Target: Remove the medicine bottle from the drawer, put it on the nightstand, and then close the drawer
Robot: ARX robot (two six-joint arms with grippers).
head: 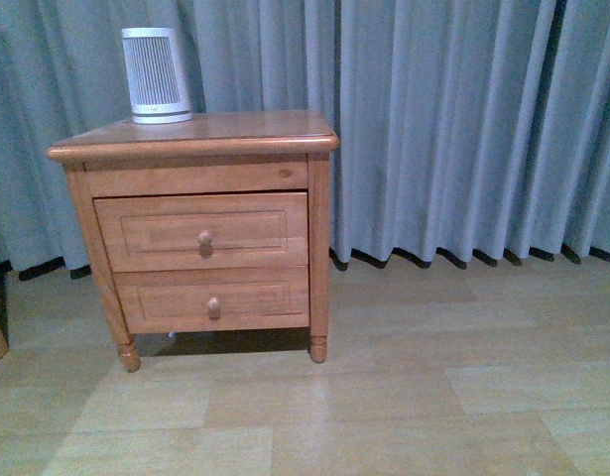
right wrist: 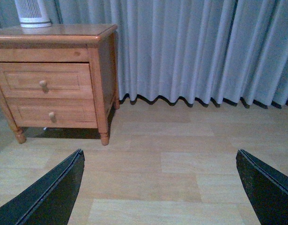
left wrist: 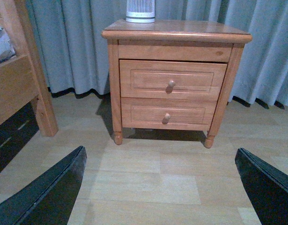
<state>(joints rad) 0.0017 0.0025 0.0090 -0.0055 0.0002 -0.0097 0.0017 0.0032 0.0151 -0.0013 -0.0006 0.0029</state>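
1. One nightstand (head: 195, 149) stands with one white ribbed appliance (head: 156, 74) at the left rear of its tabletop (head: 255, 126).
2. It has two drawers. The upper drawer (head: 146, 233) is shut, so the medicine bottle, presumably inside, is out of sight.
3. Two pincers, the left pincer (left wrist: 158, 154) and the right pincer (right wrist: 159, 154), gape wide and empty, well short of the nightstand.
4. Of the two knobs, the upper knob (head: 204, 239) is the one to grip squarely and pull straight out.
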